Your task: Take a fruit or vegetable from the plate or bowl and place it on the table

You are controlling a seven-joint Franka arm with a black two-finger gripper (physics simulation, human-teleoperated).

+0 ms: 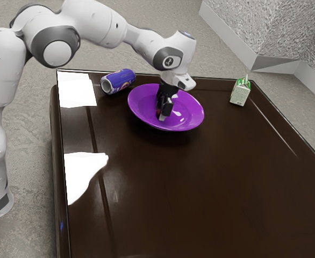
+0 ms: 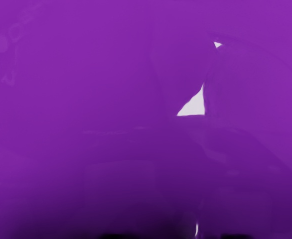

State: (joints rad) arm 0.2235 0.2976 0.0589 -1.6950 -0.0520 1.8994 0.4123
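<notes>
Okay, so the food: all I can make out is a small reddish bit [image 1: 159,113] right at the tip of my gripper [image 1: 162,115], inside the bowl [image 1: 141,109]. It's mostly hidden, too small to say what fruit or veg it is. Honestly can't tell whether the gripper is clamped on it, closed on nothing or spread, since the black tip is all bunched up dark from the side. It's pointing down into the bowl, anyway. The bowl is purple, shiny and wide, and from the exterior view its rim slants down toward that view's right. Up close, the wrist view has the same purple plastic with a couple of white glints [image 2: 193,104] and some dark blur along the lower edge. Just beside the bowl, toward the exterior view's left, there's a blue-purple can [image 1: 118,81] lying on its side, silvery end facing out. Off toward the exterior view's right, a green and white carton [image 1: 240,93] stands upright, clear of the bowl. Everything sits on a glossy dark brown table [image 1: 200,188] with bright white patches [image 1: 81,173] near its edge on the arm's [image 1: 101,24] side. Past that it's greyish floor [image 1: 34,228] and a rough, bumpy wall [image 1: 270,35].
</notes>
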